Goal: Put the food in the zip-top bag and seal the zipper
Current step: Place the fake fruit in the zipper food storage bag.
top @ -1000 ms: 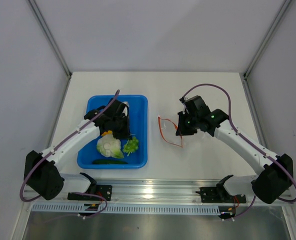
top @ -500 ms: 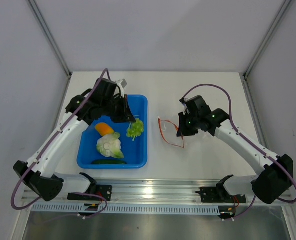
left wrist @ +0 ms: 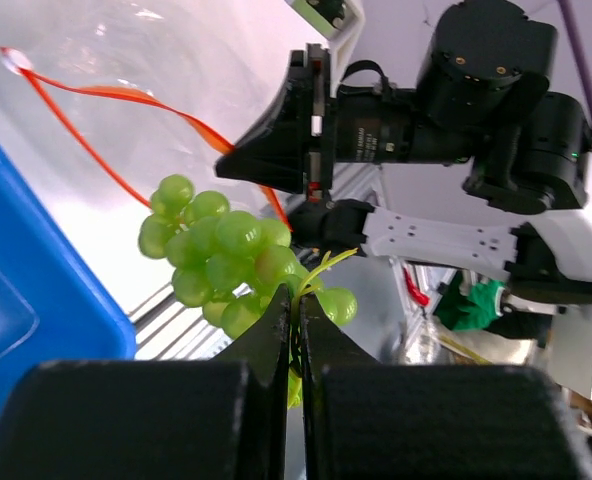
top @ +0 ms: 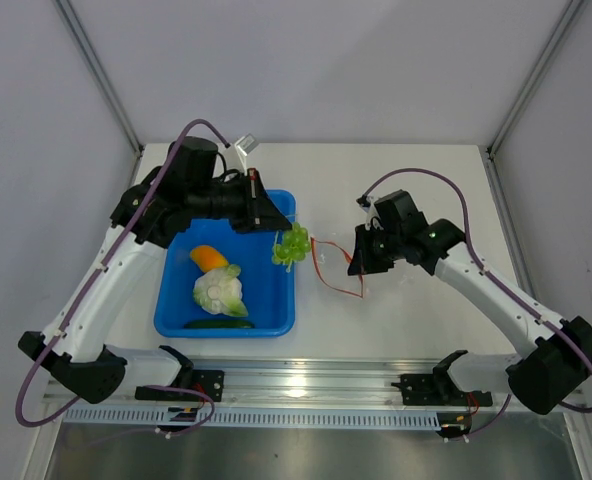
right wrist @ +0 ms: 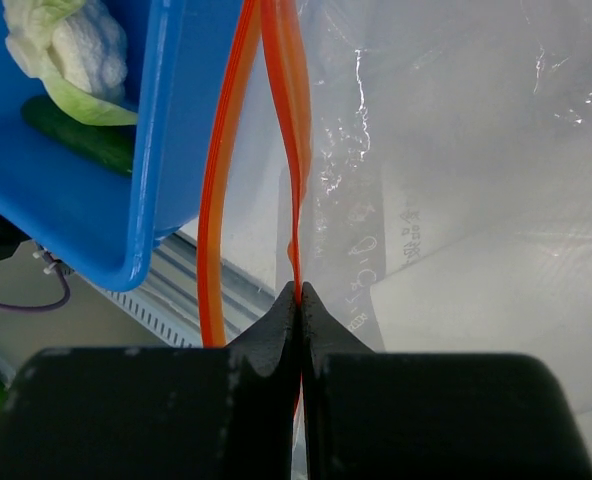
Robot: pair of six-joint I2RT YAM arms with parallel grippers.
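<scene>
While my left claw (left wrist: 298, 312) pinches the grapes (left wrist: 226, 260) by the stem over the tray's (top: 226, 329) right rim, my right claw (right wrist: 298, 296) clamps the zipper (right wrist: 287, 120), the bag (right wrist: 456, 180) lying just beside the tray.

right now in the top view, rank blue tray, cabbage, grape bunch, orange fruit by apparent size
1. blue tray
2. cabbage
3. grape bunch and orange fruit: these look alike, and the grapes are held up nearer the camera, so unranked
</scene>
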